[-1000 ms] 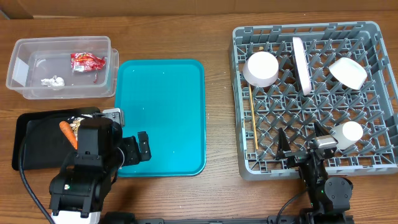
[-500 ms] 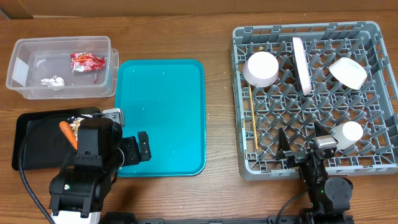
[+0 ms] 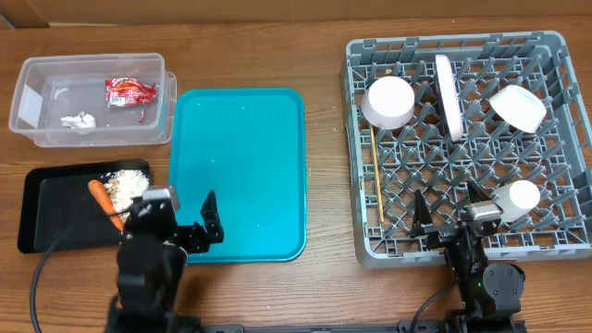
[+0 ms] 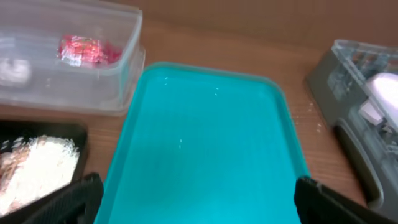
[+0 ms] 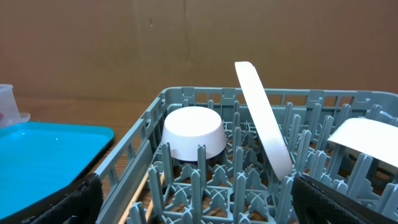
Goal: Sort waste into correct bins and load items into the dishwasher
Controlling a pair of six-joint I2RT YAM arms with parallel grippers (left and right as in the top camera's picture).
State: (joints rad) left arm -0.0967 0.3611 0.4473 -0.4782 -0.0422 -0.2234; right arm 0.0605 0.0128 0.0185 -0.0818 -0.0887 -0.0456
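Observation:
The clear tub (image 3: 92,61) at the back left holds the red wrapper (image 3: 129,91) and the white tissue (image 3: 80,121). The black tray (image 3: 55,208) holds the carrot (image 3: 102,199) and beige scraps (image 3: 128,182). The grey rack (image 3: 453,43) holds two bowls (image 3: 388,102) (image 3: 518,107), an upright plate (image 3: 449,97), the cup (image 3: 516,199) and the chopsticks (image 3: 376,180). My left gripper (image 3: 176,224) is open and empty over the teal tray's front left corner. My right gripper (image 3: 450,211) is open and empty at the rack's front wall.
The teal tray (image 3: 240,171) lies between the bins and the rack, with nothing on it. In the left wrist view the tub (image 4: 62,68) and wrapper (image 4: 87,50) show at the far left. In the right wrist view a bowl (image 5: 193,132) and the plate (image 5: 264,118) stand ahead.
My left gripper has tilted at the wrist, almost in place, uncovering the scraps and carrot in the black tray. The right arm has not moved.

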